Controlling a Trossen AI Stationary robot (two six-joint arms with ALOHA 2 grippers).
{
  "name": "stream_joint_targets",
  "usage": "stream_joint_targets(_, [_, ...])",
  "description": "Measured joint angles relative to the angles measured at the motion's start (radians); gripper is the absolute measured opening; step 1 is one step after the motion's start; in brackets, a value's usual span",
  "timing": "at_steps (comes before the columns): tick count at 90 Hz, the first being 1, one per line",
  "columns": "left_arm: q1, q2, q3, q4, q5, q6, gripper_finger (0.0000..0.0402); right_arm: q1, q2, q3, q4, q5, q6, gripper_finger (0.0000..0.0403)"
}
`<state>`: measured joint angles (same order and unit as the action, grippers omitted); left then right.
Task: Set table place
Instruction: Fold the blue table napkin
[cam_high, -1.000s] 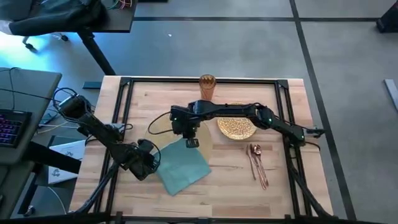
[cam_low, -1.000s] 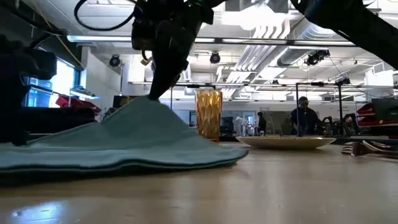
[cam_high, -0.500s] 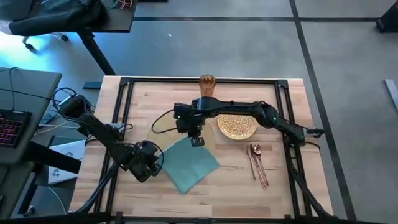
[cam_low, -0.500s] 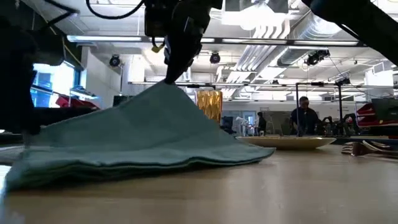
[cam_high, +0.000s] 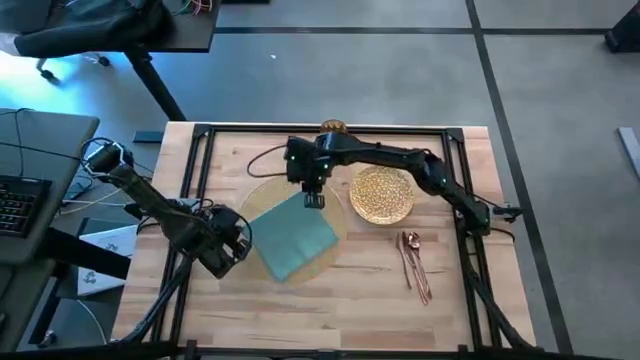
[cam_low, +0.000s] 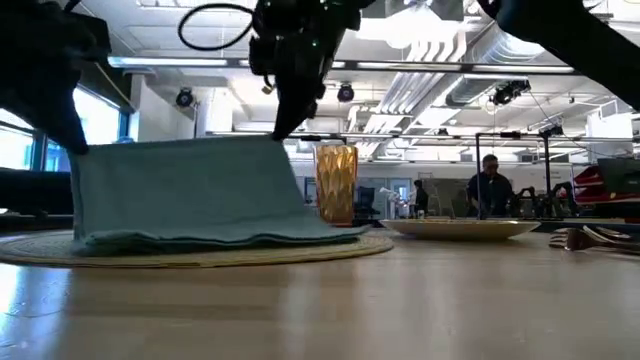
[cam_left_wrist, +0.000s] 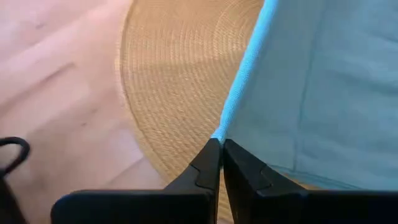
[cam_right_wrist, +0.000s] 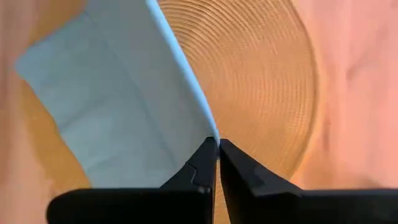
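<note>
We see the teal napkin (cam_high: 297, 235) lying over the round placemat (cam_high: 262, 190) on the wooden surface (cam_high: 350, 300), one edge lifted between our two grippers. The right gripper (cam_high: 313, 199) reaches in from the right side, arm stretched across the surface, its fingers pressed together on the napkin's upper corner. The left gripper (cam_high: 240, 236) pinches the opposite corner, low and angled in from the left edge. Beside the right gripper sits the gold plate (cam_high: 381, 194), bare, and just behind it the amber cup (cam_low: 336, 184). The spoon and knife (cam_high: 413, 262) lie in front of the plate, with open wood along the near edge.
</note>
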<state>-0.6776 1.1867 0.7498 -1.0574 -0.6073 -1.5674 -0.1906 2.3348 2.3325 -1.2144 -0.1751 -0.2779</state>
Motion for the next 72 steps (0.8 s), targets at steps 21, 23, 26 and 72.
stream_joint_targets(21, [0.011,0.007,0.001,0.363,0.062,0.283,0.0000,0.006,-0.001,-0.061,-0.120,-0.078,-0.208,0.0000])
stream_joint_targets(23, [0.011,0.019,0.001,0.392,0.068,0.295,0.0000,0.006,-0.001,-0.074,-0.119,-0.086,-0.207,0.0000])
stream_joint_targets(26, [0.012,0.039,0.001,0.424,0.074,0.304,0.0000,0.005,-0.001,-0.092,-0.110,-0.095,-0.196,0.0000])
stream_joint_targets(72, [0.089,0.193,0.000,0.624,0.162,0.368,0.0000,-0.027,-0.003,-0.155,-0.003,-0.390,-0.187,0.0034])
